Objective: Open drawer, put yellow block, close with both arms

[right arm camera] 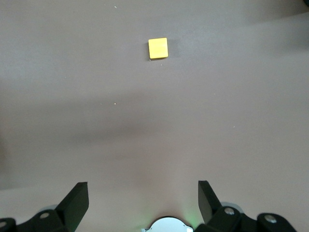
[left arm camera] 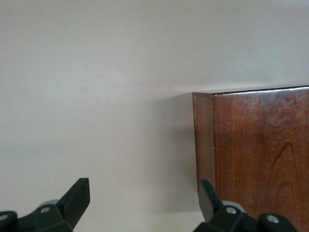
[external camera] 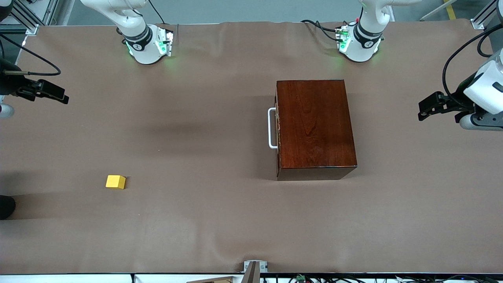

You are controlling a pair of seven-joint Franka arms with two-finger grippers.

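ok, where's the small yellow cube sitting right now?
The small bright yellow cube lies alone on the brown table cover toward the right arm's end, nearer the front camera than the glossy reddish-brown wooden box and well apart from it.

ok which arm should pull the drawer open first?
Probably right. The white handle on the shut drawer faces the right arm's end of the table. The left gripper, open, is up at the box's handle-less side; the right gripper, open, looks down on the yellow block.

Front cam: high, faces arm bases. Left wrist cam looks down, shares box. Right wrist cam shares yellow block.
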